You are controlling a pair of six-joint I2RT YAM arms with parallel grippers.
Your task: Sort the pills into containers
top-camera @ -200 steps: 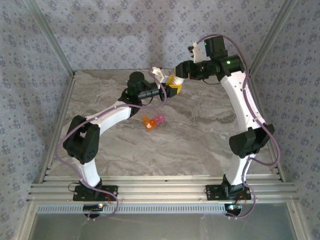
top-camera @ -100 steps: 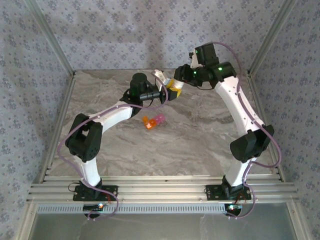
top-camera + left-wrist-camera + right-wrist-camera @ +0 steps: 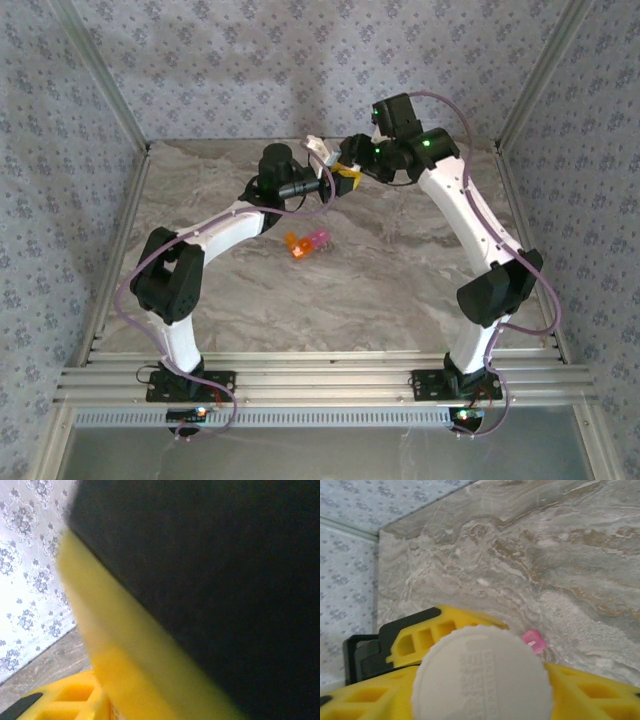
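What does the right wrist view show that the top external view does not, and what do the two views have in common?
Right wrist view: the ribbed top of a white cap, close up between yellow fingers. Top external view: the left arm and the right arm whole, the aluminium rail at the near edge, and the orange compartment of the containers. Shared: the marble table, the patterned wall, and a pink compartment.

A grey-brown marbled tabletop (image 3: 400, 270) sits enclosed by pale floral-patterned walls (image 3: 250, 70).
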